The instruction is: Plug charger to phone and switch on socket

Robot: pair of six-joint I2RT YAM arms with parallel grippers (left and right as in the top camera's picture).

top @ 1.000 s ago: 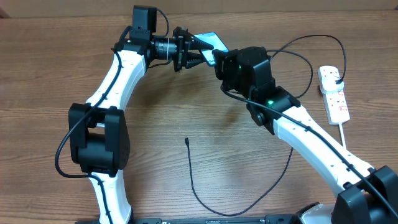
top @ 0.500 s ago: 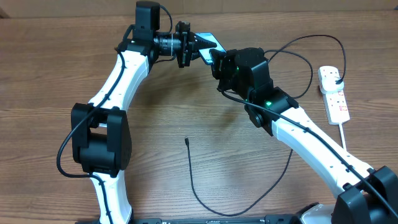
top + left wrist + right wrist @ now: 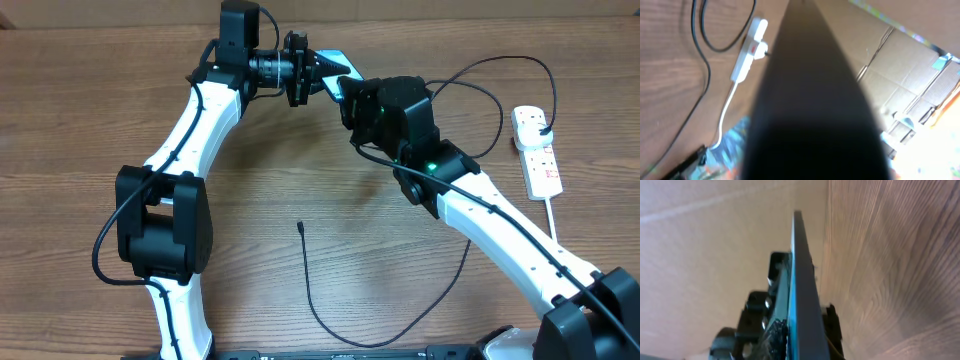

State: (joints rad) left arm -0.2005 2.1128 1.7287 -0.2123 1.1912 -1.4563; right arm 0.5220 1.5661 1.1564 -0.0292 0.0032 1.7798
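- Step in hand: positioning the phone point(image 3: 337, 60). It is raised off the table point(image 3: 80, 120) in the upper middle of the overhead view, between the two claws, and is not yet connected.
- Left claw point(image 3: 318, 72): reaches in from the left, rolled on its side. Its fingers appear clamped on the phone's left end. In the left wrist view a dark blurred wedge fills the centre, so this grip is judged from the overhead view alone.
- Right claw point(image 3: 350, 98): sits just below and right of the phone, hidden under its own wrist housing. The right wrist view shows the phone edge-on at centre frame but no fingers. Whether this claw is open or gripping cannot be told.
- Charger cable point(image 3: 310, 290): lies loose on the table in the lower middle of the frame. Its connector tip point(image 3: 301, 226) is free and well apart from both claws.
- Plug point(image 3: 541, 122): appears seated in the upper end of the power strip point(image 3: 539, 155) at the far right edge.
- Next move, as a judgement: one claw must steady the phone with its port end exposed. The other must fetch the connector tip, align it squarely with the port, and press it in.
- Remaining after that: press the red switch point(image 3: 545, 172) on the power strip.
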